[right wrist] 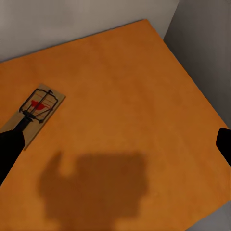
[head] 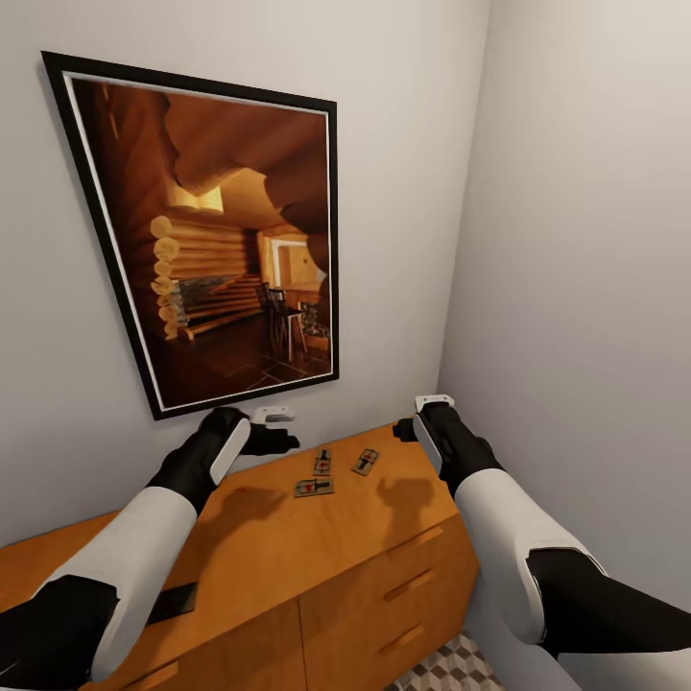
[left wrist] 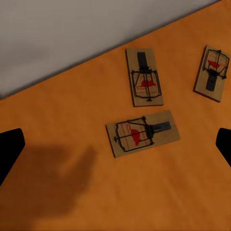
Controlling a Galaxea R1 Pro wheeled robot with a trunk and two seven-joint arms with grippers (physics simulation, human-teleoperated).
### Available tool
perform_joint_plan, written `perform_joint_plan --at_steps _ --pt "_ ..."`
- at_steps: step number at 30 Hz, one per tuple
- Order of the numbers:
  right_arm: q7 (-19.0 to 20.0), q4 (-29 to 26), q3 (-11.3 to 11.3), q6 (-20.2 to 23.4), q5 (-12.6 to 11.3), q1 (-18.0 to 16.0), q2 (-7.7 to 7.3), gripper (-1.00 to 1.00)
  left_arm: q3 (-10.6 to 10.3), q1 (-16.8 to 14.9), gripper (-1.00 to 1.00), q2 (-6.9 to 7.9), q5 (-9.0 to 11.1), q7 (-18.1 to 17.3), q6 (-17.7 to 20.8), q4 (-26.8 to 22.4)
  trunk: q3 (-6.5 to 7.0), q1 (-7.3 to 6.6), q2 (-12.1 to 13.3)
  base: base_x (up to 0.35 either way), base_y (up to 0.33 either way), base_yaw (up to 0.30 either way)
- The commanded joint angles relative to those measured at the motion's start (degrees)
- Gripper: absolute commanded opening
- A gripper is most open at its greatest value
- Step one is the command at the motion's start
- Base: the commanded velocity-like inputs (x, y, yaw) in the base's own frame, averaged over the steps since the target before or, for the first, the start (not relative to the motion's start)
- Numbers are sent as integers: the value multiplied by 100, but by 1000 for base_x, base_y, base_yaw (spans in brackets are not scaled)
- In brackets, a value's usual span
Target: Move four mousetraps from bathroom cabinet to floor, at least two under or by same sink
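Left claw: my left gripper (head: 272, 440) hangs above the cabinet top, left of centre in the head view; in its wrist view the two dark fingertips sit at opposite edges of the frame, spread wide with nothing between them.
Cabinet: the cabinet (head: 288, 547) fills the lower middle of the head view, its drawer fronts facing lower right.
Mousetraps: three mousetraps (head: 314, 488) lie on the cabinet top, centre of the head view, close together but not touching; the left wrist view shows the same three (left wrist: 142, 133). I cannot find a fourth.
Right claw: my right gripper (head: 411, 429) hovers right of the traps, near the wall corner; its wrist view shows the fingertips far apart and empty, with one trap (right wrist: 34, 111) at the left edge.
Floor: a small patch of the bathroom floor (head: 451, 667) shows at the bottom, right of centre, with no trap on it.
Progress: I judge nothing is placed yet; every trap I can see remains to be lifted and carried to the floor by the sink.
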Motion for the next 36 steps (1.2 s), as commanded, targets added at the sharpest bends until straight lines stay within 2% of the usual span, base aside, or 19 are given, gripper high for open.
perform_joint_plan --at_steps 1,20,30,36 --pt "14 -6 -29 27 47 -1 7 100 -9 -2 100 14 26 2 27 -3 -3 2 -4 0 0 0" --pt "20 -20 -36 26 38 -1 7 100 -11 57 100 63 85 -297 18 140 -3 2 -4 0 0 0" --pt "23 -25 -42 27 38 -1 7 100 -11 61 100 82 67 -865 -5 125 -3 2 -4 0 0 0" --pt "23 -25 -42 27 38 -1 7 100 -11 60 100 216 45 -1235 -30 2 -3 2 -4 0 0 0"
